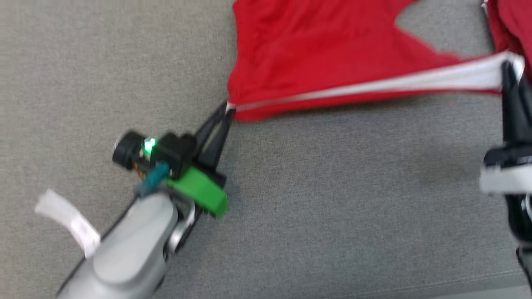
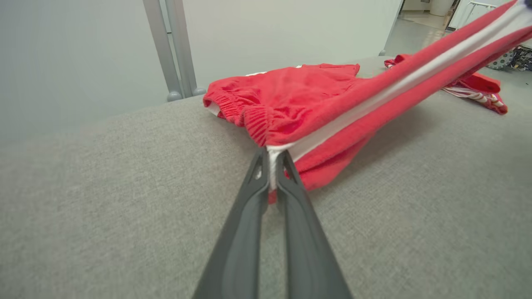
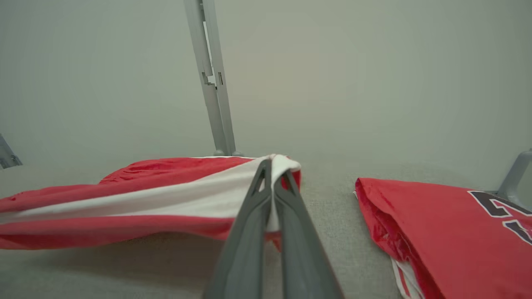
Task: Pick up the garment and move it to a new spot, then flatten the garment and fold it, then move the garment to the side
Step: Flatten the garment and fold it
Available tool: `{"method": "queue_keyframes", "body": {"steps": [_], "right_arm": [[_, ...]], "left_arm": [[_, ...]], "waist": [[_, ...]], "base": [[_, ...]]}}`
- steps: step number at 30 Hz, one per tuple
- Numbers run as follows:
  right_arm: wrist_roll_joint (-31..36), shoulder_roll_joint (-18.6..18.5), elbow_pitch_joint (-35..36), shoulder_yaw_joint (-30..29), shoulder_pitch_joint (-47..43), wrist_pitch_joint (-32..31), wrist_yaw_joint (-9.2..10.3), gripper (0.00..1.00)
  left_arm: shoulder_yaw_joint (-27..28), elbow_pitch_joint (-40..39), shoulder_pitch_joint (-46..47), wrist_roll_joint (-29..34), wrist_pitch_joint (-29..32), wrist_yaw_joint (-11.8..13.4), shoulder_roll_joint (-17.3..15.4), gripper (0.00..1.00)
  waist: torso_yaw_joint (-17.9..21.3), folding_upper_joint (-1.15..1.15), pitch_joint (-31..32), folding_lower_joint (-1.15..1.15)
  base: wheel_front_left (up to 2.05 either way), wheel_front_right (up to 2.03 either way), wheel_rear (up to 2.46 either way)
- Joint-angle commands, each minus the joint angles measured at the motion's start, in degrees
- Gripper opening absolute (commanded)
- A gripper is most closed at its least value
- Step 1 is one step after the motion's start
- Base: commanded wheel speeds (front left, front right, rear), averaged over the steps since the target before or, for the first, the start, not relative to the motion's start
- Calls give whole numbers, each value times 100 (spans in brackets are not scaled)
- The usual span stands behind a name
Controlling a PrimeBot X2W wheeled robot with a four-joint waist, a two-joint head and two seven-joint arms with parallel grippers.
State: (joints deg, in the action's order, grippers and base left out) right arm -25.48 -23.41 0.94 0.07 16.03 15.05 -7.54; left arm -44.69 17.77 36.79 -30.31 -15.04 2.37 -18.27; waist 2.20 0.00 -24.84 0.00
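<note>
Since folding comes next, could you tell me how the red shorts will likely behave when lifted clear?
Probably floppy: the red shorts drape onto the grey surface beyond the taut white-striped edge between the left gripper and right gripper. Likely light, since fingertip pinches hold that edge stretched.

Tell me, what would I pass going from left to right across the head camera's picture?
A white tag → left pincer → red shorts → right pincer, both pincers shut on the shorts' white-striped edge.

Looking steeply down from the head onto the grey surface (image 1: 332, 207), and low and close from each wrist across it, all sharing the stretched red garment (image 1: 316, 54).
</note>
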Motion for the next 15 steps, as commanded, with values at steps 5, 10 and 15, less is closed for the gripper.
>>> {"method": "queue_keyframes", "body": {"steps": [5, 10, 15], "right_arm": [[-7, 177, 351, -78, -1209, 14, 11, 0], [-64, 348, 867, -176, -1970, 15, 13, 0], [45, 460, 1313, -232, -2541, 14, 14, 0]], "left_arm": [[158, -688, -1242, 123, -14, 494, -342, 0], [251, -1361, -2074, 65, 3, 922, -659, 0], [296, -2071, -2585, 21, 146, 1253, -912, 0]], "waist": [[9, 0, 742, 0], [-57, 0, 908, 0], [-166, 0, 937, 0]], "base": [[0, 0, 0], [0, 0, 0], [0, 0, 0]]}}
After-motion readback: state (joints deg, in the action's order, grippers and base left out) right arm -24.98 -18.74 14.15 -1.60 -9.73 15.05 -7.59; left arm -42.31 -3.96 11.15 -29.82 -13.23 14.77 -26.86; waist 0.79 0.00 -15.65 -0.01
